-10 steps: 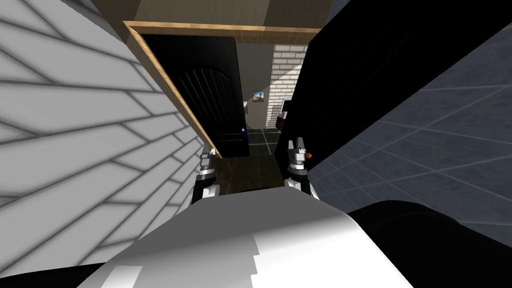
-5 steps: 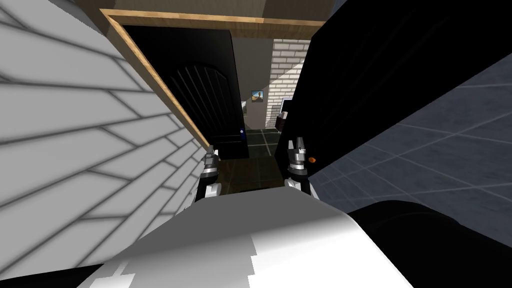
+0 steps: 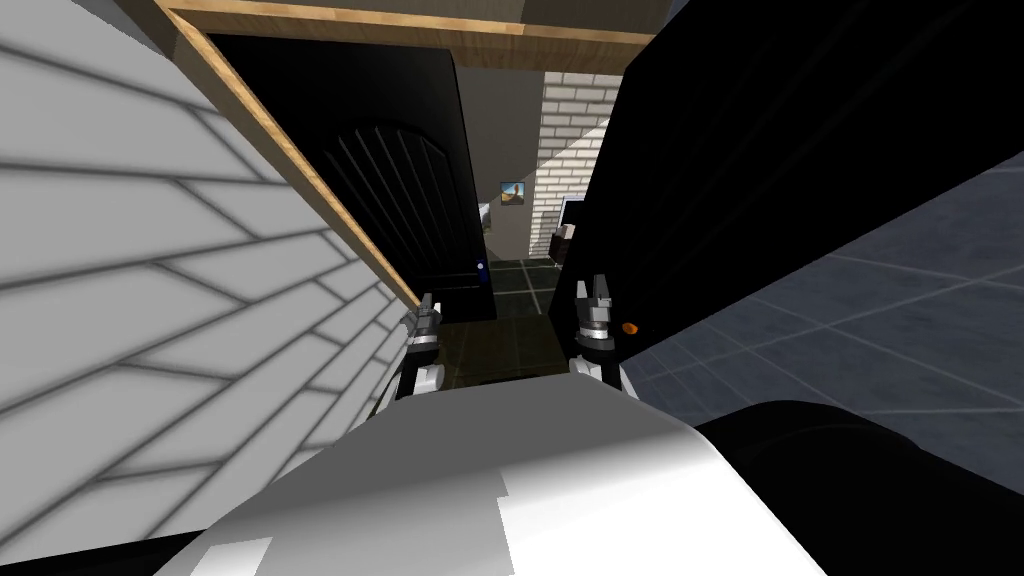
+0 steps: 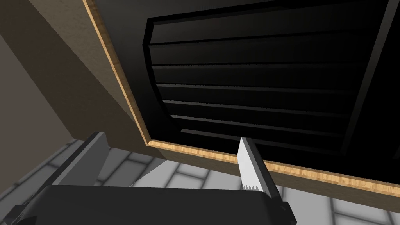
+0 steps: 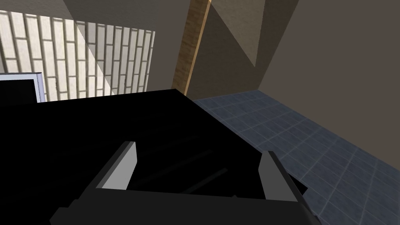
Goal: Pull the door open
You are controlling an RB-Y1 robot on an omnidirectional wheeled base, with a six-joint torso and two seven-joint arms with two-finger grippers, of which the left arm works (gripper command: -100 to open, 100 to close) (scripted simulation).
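A black door leaf [image 3: 720, 170] stands swung toward me on the right, with a small orange knob [image 3: 629, 327] low on its face. My right gripper [image 3: 594, 290] is open just left of that knob, by the leaf's edge. In the right wrist view the black door [image 5: 117, 121] lies behind the open right gripper [image 5: 198, 148]. A second black leaf [image 3: 400, 210] with an arched slatted panel and a blue knob [image 3: 481, 267] stands at the left of the opening. My left gripper [image 3: 428, 305] is open near the wooden frame [image 3: 300, 170]. The open left gripper [image 4: 170, 137] faces the slatted panel [image 4: 254, 78].
A white brick-patterned wall [image 3: 150, 280] runs close on my left. Blue-grey wall tiles [image 3: 850, 320] spread to the right. Through the gap between the leaves are a dark tiled floor [image 3: 520, 275], a pale brick wall [image 3: 565, 150] and a small picture [image 3: 513, 193].
The whole head view has shifted: the wooden frame slid up and left, and the orange knob drifted down and right, away from my right gripper. Both grippers stay open.
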